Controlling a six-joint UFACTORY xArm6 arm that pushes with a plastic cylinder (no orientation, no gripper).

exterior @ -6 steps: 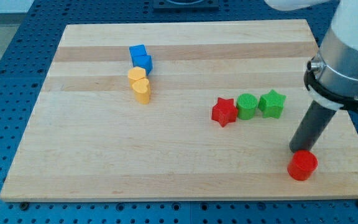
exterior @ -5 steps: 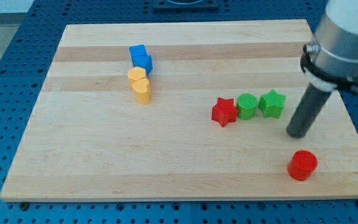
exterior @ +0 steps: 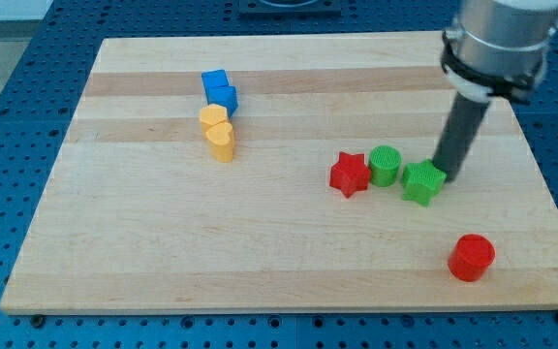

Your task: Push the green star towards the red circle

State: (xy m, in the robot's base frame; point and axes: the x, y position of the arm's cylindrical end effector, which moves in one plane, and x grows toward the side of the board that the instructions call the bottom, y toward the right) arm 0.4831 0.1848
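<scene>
The green star (exterior: 421, 182) lies right of centre on the wooden board (exterior: 163, 252), just right of and slightly below a green round block (exterior: 385, 165). The red circle (exterior: 472, 257) sits near the board's bottom right corner, below and right of the star. My tip (exterior: 444, 174) touches the star's upper right side. The dark rod rises from there to the arm at the view's top right.
A red star (exterior: 350, 174) lies left of the green round block. Two blue blocks (exterior: 218, 89) and two yellow blocks (exterior: 217, 132) sit in a line at the upper left of the board.
My tip moved up from beside the red circle and left to the green star's upper right. The green star has shifted slightly down, away from the green round block.
</scene>
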